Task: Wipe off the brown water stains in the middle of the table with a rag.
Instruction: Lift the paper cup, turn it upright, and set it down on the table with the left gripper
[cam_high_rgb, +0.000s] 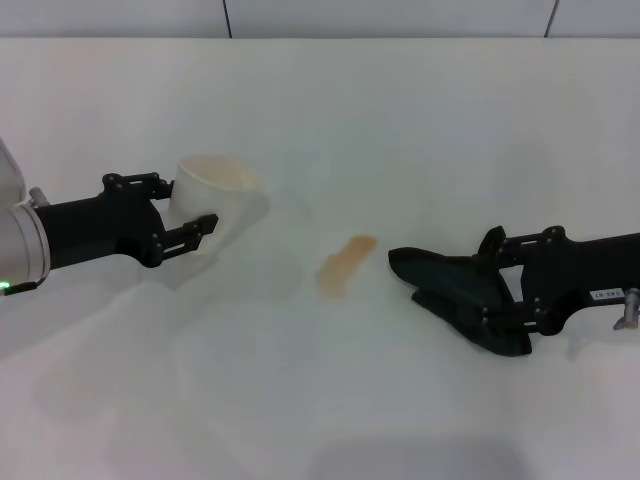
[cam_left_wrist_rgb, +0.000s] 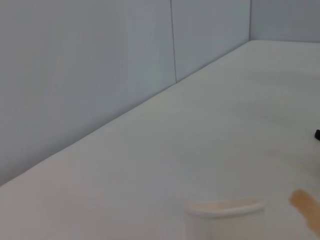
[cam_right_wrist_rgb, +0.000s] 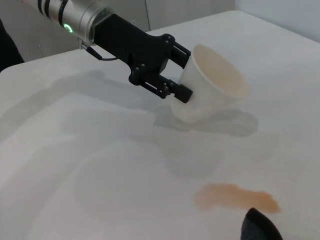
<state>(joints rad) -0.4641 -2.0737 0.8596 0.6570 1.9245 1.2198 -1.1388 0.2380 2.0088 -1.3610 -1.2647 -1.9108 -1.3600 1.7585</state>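
Now rag (cam_high_rgb: 462, 291) lies between jaws of right end effector (cam_high_rgb: 500, 285).

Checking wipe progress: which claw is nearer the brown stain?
Right, though narrowly. The right claw, part open around the rag, sits right of the brown stain; the left claw, holding the cup, is farther left.

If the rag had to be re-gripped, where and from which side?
Judging by pose: grip the bunched fold at the rag's right end, where the right gripper already straddles it, coming from the robot's right. That leaves the flat free flap pointing toward the brown water stains for wiping.
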